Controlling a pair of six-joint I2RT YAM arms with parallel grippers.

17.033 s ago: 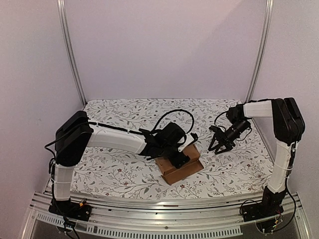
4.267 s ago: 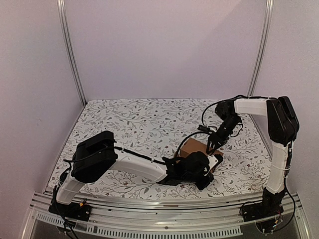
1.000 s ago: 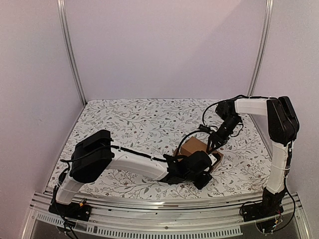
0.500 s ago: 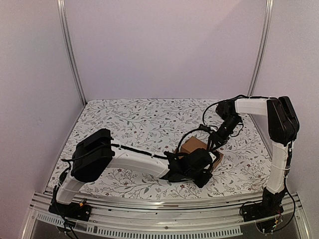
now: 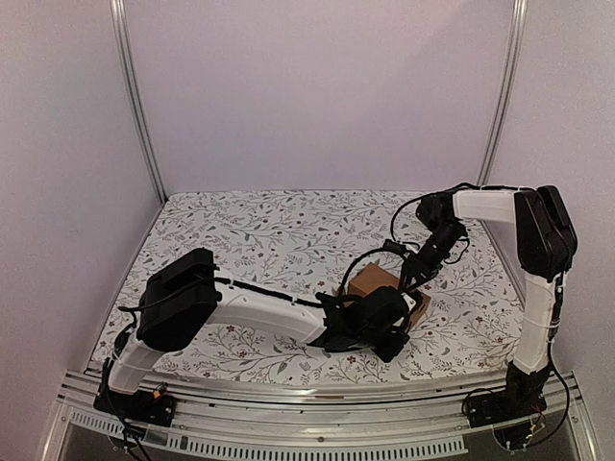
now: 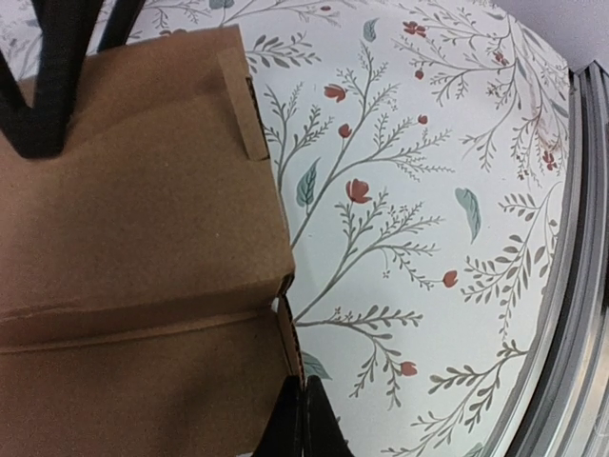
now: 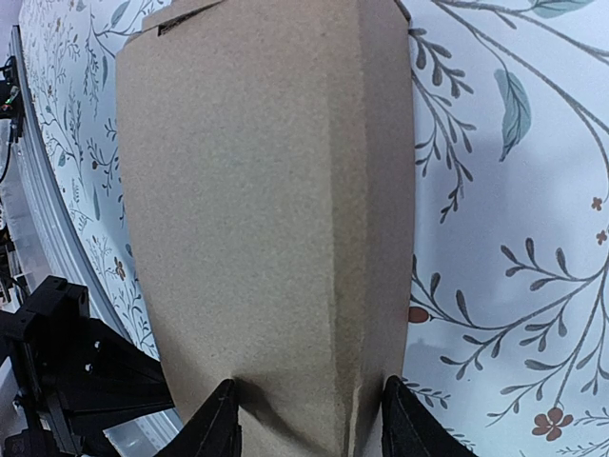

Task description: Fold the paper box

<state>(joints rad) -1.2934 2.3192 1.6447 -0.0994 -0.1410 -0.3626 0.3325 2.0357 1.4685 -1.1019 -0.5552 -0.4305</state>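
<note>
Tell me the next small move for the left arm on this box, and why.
Probably nudge the left gripper inward to press the cardboard it pinches flush. The paper box looks nearly closed, but a small gap shows at the corner just above those fingertips. The right gripper clamps the opposite end, which should steady the box.

Right gripper (image 7: 309, 424) pinches the near end of the paper box (image 7: 266, 209), a black fingertip (image 7: 217, 424) pressed against each long side and the cardboard faintly creased between them. The plain brown box stretches away from the fingers, its broad upper face flat and unmarked, on a white cloth (image 7: 504, 238) printed with leafy sprigs and small red flowers. Left of the box's near end, black arm hardware (image 7: 76, 376) sits low over the cloth.
</note>
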